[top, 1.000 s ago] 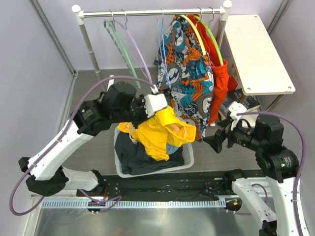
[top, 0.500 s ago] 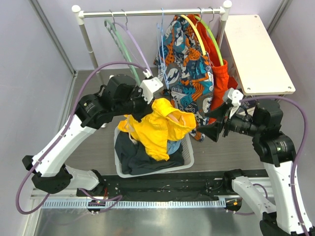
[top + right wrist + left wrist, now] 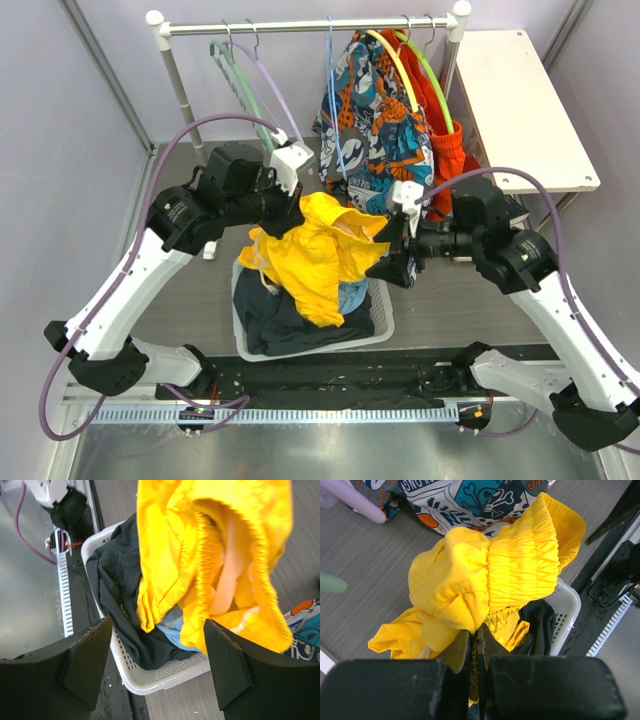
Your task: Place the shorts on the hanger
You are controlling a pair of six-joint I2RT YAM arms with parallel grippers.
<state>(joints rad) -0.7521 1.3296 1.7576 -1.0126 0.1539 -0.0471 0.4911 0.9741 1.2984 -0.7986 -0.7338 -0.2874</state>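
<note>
Left gripper (image 3: 475, 632) pinches the bunched yellow shorts (image 3: 312, 258) above the laundry basket (image 3: 386, 318), right gripper (image 3: 156, 630) spread wide beside the waistband; the small pinched fold could slip free before reaching the light-blue hanger (image 3: 332, 110)

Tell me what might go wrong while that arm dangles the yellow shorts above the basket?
The left pincer grips only a small fold of the yellow shorts, so they might slip back into the laundry basket. The open right pincer faces bunched fabric and could pinch several layers at once. The light-blue hanger hangs right beside the patterned shorts, which may snag.
</note>
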